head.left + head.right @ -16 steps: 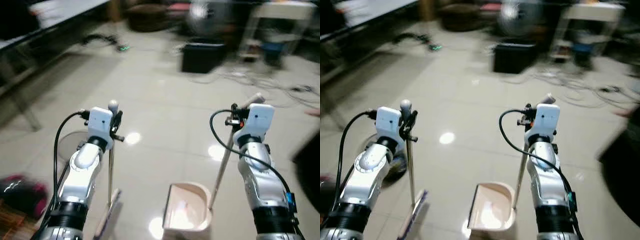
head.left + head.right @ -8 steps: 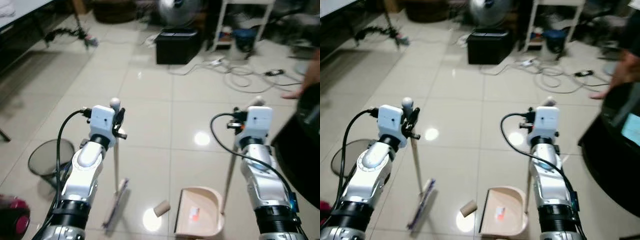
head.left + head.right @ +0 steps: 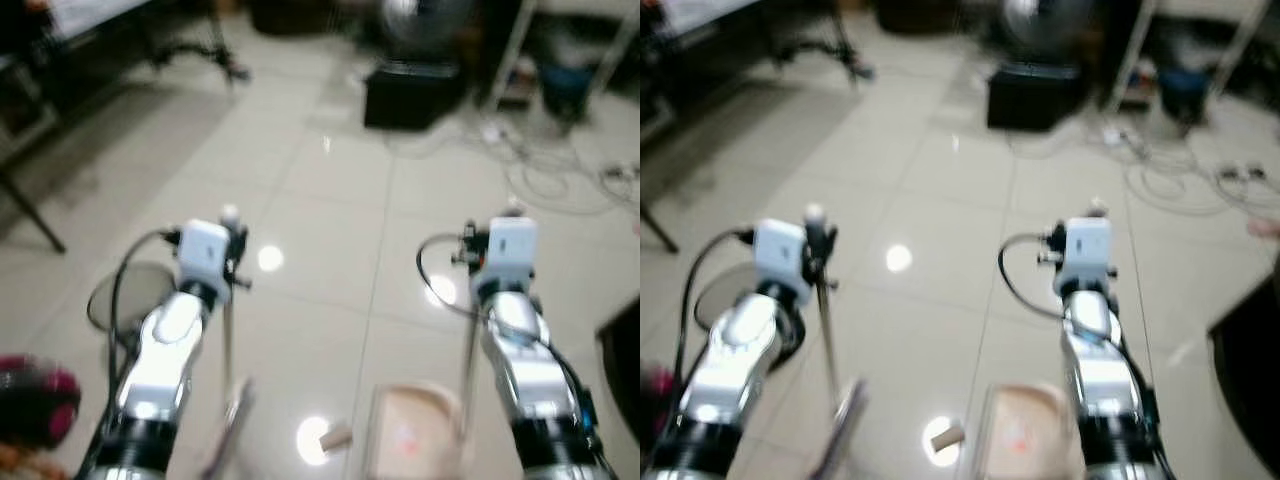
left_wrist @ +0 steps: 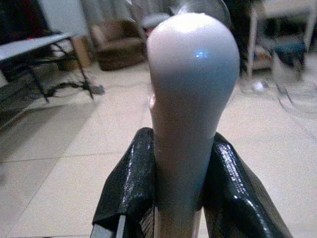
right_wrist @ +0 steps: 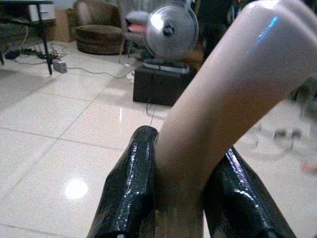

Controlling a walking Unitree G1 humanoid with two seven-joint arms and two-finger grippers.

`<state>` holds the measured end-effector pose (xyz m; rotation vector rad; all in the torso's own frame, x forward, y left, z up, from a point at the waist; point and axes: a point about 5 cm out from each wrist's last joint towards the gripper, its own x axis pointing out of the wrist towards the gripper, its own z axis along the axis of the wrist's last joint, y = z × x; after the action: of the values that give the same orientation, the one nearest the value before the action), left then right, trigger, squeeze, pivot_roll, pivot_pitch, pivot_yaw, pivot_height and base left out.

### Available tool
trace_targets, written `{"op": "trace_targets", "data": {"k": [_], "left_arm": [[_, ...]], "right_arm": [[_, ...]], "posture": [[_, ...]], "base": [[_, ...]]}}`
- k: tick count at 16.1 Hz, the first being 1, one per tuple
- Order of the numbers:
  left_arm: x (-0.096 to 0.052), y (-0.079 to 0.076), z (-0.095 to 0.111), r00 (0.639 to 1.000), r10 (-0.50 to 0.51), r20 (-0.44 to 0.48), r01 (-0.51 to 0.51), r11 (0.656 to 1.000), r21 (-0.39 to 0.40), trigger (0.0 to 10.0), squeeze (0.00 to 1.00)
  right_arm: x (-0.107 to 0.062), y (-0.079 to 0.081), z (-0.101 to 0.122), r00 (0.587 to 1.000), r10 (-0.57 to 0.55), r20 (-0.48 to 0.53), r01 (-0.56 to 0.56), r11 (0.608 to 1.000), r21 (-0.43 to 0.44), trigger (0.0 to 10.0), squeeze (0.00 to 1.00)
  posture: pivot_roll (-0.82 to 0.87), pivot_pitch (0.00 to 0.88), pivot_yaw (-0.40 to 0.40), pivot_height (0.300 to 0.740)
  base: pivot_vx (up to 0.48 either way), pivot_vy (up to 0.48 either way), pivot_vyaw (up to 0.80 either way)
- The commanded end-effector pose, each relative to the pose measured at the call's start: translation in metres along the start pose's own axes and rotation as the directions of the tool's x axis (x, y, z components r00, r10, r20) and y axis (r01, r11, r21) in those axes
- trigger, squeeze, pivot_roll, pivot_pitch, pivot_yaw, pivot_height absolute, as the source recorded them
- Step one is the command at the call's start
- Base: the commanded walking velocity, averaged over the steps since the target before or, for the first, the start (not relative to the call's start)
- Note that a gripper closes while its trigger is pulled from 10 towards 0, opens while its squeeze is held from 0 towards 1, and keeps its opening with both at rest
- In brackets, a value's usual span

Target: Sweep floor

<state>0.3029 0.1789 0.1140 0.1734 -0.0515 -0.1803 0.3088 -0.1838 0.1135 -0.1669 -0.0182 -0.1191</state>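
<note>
My left gripper point(image 3: 232, 248) is shut on the top of the broom handle point(image 4: 190, 99), whose thin pole point(image 3: 227, 350) runs down to the broom head point(image 3: 232, 425) on the tiles. My right gripper point(image 3: 478, 245) is shut on the beige dustpan handle point(image 5: 223, 109); its pole point(image 3: 466, 380) leads down to the pale pink dustpan point(image 3: 405, 440) resting on the floor between my arms. A small tan roll point(image 3: 334, 437) of debris lies on the floor between broom head and dustpan, next to a light reflection. The head views are blurred.
A round mesh bin point(image 3: 125, 295) stands behind my left arm. A pink-red object point(image 3: 35, 395) lies at the lower left. Ahead are a black box point(image 3: 412, 95), a fan point(image 5: 171, 27), loose cables point(image 3: 545, 175), a brown seat point(image 4: 119, 42) and table legs point(image 3: 30, 215) at left.
The camera has swung and the whole scene shifted and blurred. Both grippers still hold their handles; the tan roll stays between broom and dustpan.
</note>
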Motion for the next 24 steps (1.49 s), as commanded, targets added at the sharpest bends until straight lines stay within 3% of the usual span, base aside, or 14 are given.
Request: {"op": "trace_targets", "data": {"k": [1, 4, 6, 10, 13, 17, 21, 24], "left_arm": [[-0.003, 0.007, 0.002, 1.000, 0.019, 0.009, -0.020, 0.999, 0.032, 10.0, 0.00], [-0.004, 0.007, 0.001, 0.999, 0.030, 0.013, -0.030, 0.999, 0.035, 10.0, 0.00], [-0.002, 0.006, -0.002, 0.998, 0.052, 0.017, -0.052, 0.998, 0.026, 10.0, 0.00], [0.003, 0.007, -0.008, 0.990, 0.138, 0.024, -0.137, 0.990, -0.046, 10.0, 0.00], [0.005, 0.001, -0.007, 0.986, 0.142, 0.086, -0.134, 0.987, -0.092, 10.0, 0.00], [0.009, -0.013, -0.013, 0.992, 0.087, 0.089, -0.082, 0.995, -0.060, 10.0, 0.00], [0.017, -0.026, -0.015, 0.993, 0.075, 0.086, -0.066, 0.993, -0.101, 10.0, 0.00], [0.022, -0.034, -0.014, 0.993, 0.079, 0.086, -0.067, 0.988, -0.139, 10.0, 0.00]], "right_arm": [[0.000, 0.005, 0.005, 0.999, 0.012, 0.041, -0.011, 1.000, -0.002, 10.0, 0.00], [0.000, 0.004, 0.004, 0.998, 0.017, 0.058, -0.016, 1.000, -0.019, 10.0, 0.00], [0.001, 0.002, 0.003, 0.992, 0.030, 0.124, -0.024, 0.998, -0.052, 10.0, 0.00], [0.004, 0.009, -0.001, 0.982, 0.083, 0.170, -0.073, 0.995, -0.066, 10.0, 0.00], [0.007, 0.027, -0.005, 0.962, 0.169, 0.212, -0.147, 0.983, -0.114, 10.0, 0.00], [0.001, 0.063, -0.019, 0.946, 0.263, 0.190, -0.232, 0.958, -0.169, 10.0, 0.00], [-0.003, 0.090, -0.026, 0.951, 0.261, 0.165, -0.249, 0.964, -0.092, 10.0, 0.00], [-0.004, 0.096, -0.024, 0.952, 0.254, 0.173, -0.246, 0.967, -0.069, 10.0, 0.00]], "posture": [[-0.01, 0.074, 0.007, 0.740], [0.00, 0.091, 0.007, 0.740], [0.00, 0.116, 0.009, 0.740], [0.01, 0.161, 0.003, 0.740], [0.02, 0.213, -0.004, 0.740], [0.04, 0.276, 0.003, 0.740], [0.06, 0.298, 0.005, 0.740], [0.06, 0.304, 0.010, 0.740]], "base": [[0.000, 0.000, 0.00], [0.000, 0.000, 0.00], [0.000, 0.000, 0.00], [0.000, 0.000, 0.00], [0.000, 0.000, 0.00], [0.000, 0.000, 0.00], [0.000, 0.000, 0.00], [0.000, 0.000, 0.00]]}}
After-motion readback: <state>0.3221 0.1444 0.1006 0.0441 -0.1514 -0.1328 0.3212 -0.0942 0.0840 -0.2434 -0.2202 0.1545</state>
